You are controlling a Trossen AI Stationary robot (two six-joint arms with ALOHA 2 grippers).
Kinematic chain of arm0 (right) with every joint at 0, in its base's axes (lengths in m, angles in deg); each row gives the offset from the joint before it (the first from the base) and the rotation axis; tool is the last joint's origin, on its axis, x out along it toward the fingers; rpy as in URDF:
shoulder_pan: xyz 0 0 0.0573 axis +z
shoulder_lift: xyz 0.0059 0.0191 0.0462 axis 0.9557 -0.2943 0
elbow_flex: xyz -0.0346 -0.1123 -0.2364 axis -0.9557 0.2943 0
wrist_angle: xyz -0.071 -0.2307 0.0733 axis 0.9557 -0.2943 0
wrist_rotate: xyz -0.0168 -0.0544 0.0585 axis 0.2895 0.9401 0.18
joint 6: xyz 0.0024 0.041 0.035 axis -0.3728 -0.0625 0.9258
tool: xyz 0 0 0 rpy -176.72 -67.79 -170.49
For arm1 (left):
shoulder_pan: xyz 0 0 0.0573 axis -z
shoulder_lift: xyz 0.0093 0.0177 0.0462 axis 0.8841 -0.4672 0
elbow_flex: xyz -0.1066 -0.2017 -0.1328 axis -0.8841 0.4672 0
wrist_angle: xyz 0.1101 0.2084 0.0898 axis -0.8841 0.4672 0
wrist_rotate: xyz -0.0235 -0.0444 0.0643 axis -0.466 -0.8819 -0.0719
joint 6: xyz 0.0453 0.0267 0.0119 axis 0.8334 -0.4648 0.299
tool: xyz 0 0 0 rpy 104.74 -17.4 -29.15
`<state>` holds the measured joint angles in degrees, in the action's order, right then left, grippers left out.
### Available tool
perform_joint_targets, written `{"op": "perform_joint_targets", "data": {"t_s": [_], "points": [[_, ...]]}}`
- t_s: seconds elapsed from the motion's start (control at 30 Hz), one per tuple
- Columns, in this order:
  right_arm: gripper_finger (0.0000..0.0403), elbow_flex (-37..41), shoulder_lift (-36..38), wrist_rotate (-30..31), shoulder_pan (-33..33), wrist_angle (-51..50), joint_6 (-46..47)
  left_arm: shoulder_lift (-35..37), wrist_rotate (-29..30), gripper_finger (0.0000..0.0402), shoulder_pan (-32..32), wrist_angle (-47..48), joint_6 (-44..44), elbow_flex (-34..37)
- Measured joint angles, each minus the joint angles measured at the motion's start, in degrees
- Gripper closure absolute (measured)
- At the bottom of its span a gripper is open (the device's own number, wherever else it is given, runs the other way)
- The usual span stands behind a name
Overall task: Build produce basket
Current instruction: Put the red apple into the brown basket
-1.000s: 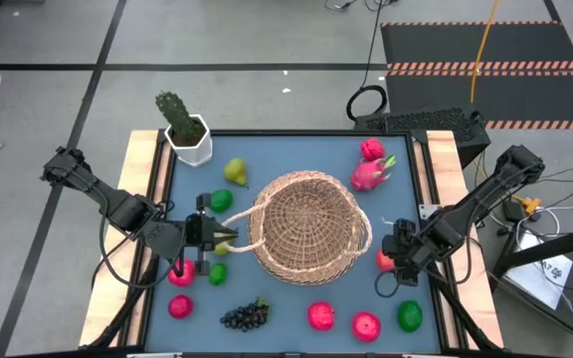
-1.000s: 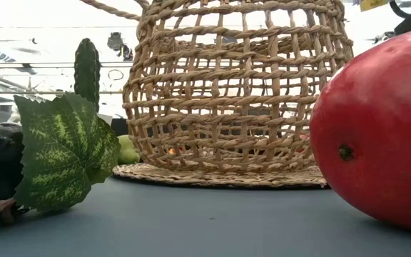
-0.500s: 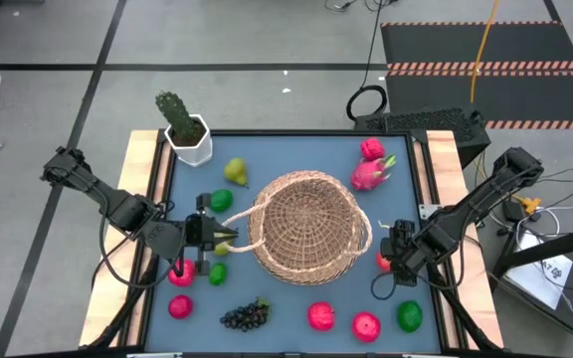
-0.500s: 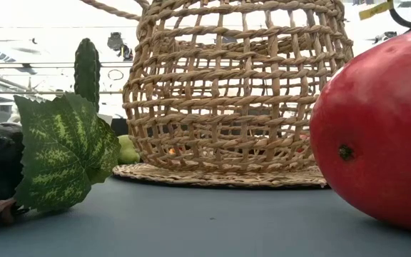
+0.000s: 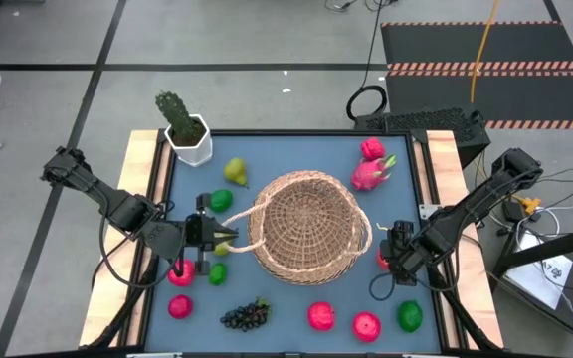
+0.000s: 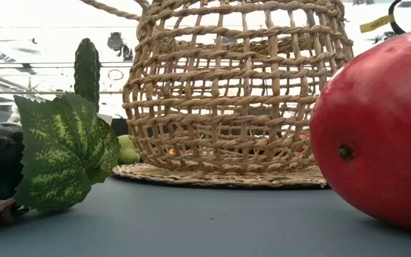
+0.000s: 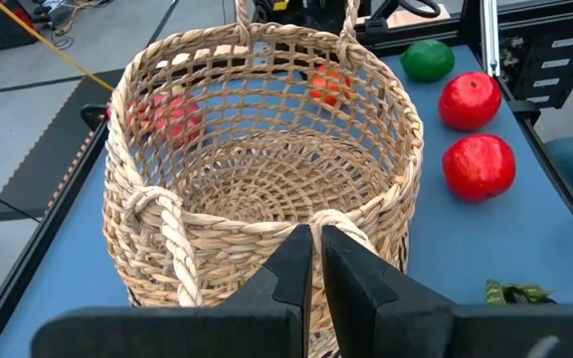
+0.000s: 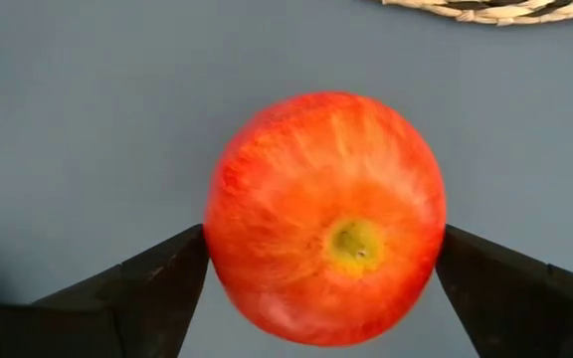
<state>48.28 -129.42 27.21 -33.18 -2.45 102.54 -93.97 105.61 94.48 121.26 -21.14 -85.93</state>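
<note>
The tan wicker basket (image 5: 306, 227) stands on its base (image 6: 220, 175) in the middle of the blue table, with nothing inside (image 7: 267, 169). My left gripper (image 5: 229, 236) is shut at the basket's left side. To the right of the basket a red-orange apple (image 8: 326, 214) rests on the table. My right gripper (image 5: 391, 259) points down over it, open, with one finger (image 8: 137, 288) on each side. Other produce lies loose around the basket. My left gripper pinches the basket's looped left handle (image 7: 338, 224) between its two shut fingers, slanting down from the table's left. The basket stays on the table. My right gripper's fingers stand close against the apple's two sides (image 8: 212, 249); I cannot tell whether they touch it.
A cactus in a white pot (image 5: 182, 127) stands far left. A pear (image 5: 235, 171), limes (image 5: 221, 199), dragon fruit (image 5: 371, 171), grapes (image 5: 245, 316), red apples (image 5: 321, 316) and a lime (image 5: 409, 316) ring the basket. One apple (image 6: 380, 128) fills the low view's right.
My right gripper has sunk toward the red-orange apple beside the basket, and now hides more of it in the high view.
</note>
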Motion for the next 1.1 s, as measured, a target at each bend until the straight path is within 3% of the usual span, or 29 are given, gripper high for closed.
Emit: {"op": "perform_joint_targets", "data": {"t_s": [0.23, 0.5, 0.9, 1.1], "points": [[0.0083, 0.00, 0.07, -0.08, 0.00, 0.14, -0.40, 0.00, 0.00, 0.0371, 0.00, -1.13, 0.87, 0.00], [0.0075, -0.97, 0.04, -2.83, -0.04, 0.64, 0.13, 0.00, 0.00, 0.0371, 0.00, -1.40, 1.42, 0.00], [0.0076, -9.72, 0.05, -3.21, -0.04, 0.90, 1.55, 0.00, 0.00, 0.0371, 0.00, -1.44, 1.53, 0.00], [0.0076, -13.19, 0.07, -3.12, -0.02, 5.97, 1.57, 0.00, 0.00, 0.0371, 0.00, -1.46, 1.53, 0.00]]}}
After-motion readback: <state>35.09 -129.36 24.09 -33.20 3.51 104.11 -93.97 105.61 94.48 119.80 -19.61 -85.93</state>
